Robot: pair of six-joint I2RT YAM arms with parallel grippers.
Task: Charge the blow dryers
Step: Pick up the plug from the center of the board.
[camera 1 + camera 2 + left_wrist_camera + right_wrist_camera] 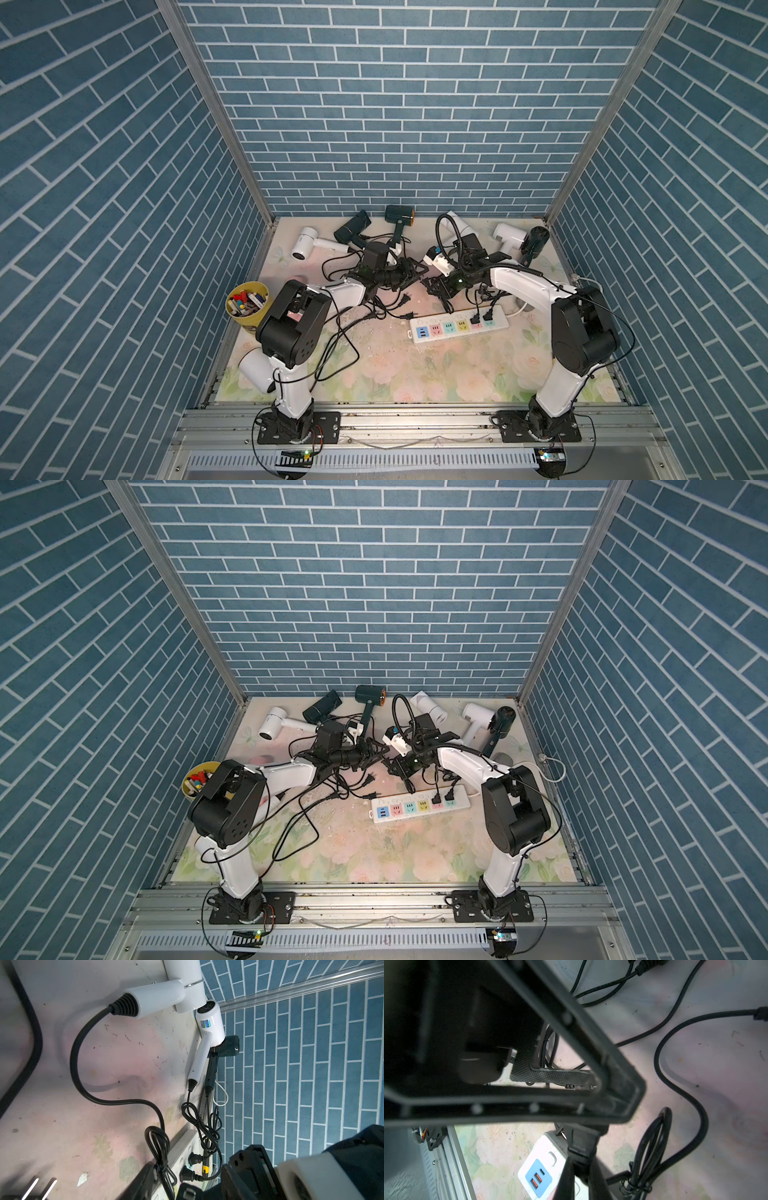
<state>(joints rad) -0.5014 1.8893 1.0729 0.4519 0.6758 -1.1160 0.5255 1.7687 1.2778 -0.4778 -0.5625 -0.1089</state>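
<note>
Several blow dryers lie along the back of the table: white [307, 243], dark [352, 227], green [400, 216], white [509, 237] and dark [536, 241]. Another white one [255, 370] lies by the left arm's base. My right gripper [432, 286] [581, 1172] is shut on a black plug [581, 1142] above the power strip [457, 328]. Tip to tip with it, my left gripper [415, 270] [185, 1186] has its jaws apart around that plug [188, 1191], with a gap showing beside it. Two plugs [194, 1159] [190, 1175] sit in the strip's right-hand sockets.
Black cords tangle across the middle of the table, with a tied bundle [160, 1147] and loose plugs [405, 299] near the strip. A yellow cup [247, 305] of small items stands at the left edge. Blue brick walls close in three sides.
</note>
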